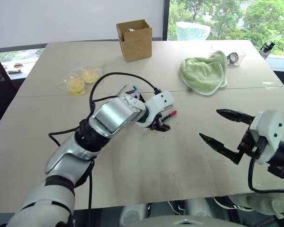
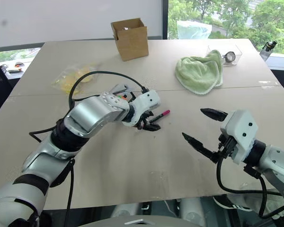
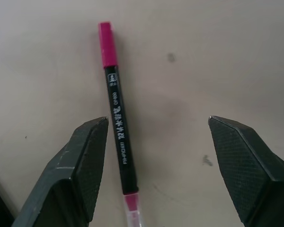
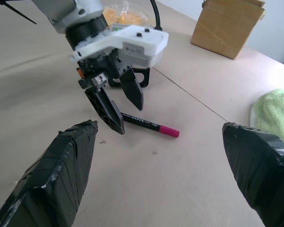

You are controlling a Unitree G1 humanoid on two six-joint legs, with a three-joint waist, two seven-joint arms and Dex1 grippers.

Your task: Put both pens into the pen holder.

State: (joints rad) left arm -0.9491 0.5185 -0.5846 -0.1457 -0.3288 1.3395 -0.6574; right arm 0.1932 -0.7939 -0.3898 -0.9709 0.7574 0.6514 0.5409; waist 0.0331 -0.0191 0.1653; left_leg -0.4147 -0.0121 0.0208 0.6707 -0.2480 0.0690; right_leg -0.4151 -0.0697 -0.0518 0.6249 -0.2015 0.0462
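Left wrist view: pink-capped marker pen flat on the bare table, lying between the spread fingers of the left gripper, closer to one finger than the other, untouched, nothing gripped.

Nearest the table's front edge, toward the right: right gripper, jaws at full spread, empty, poised above the tabletop and well apart from the pen.

Mid-table, just short of the seam running across the table: left gripper angled down over the black barrel, pink end pointing away toward the right side. Right behind that hand, partly hidden by it: pen holder, black-framed, a bit of orange and green showing. Contents impossible to read from here; second pen not to be made out, so whether already inside cannot be told.

Farther back: bag of yellow buns toward the left edge, crumpled green cloth toward the right, small clear container beyond it near the far right corner, brown cardboard box at the far edge.

Judgement: pink pen not yet picked up; closing, lifting and dropping into the holder all left to do.
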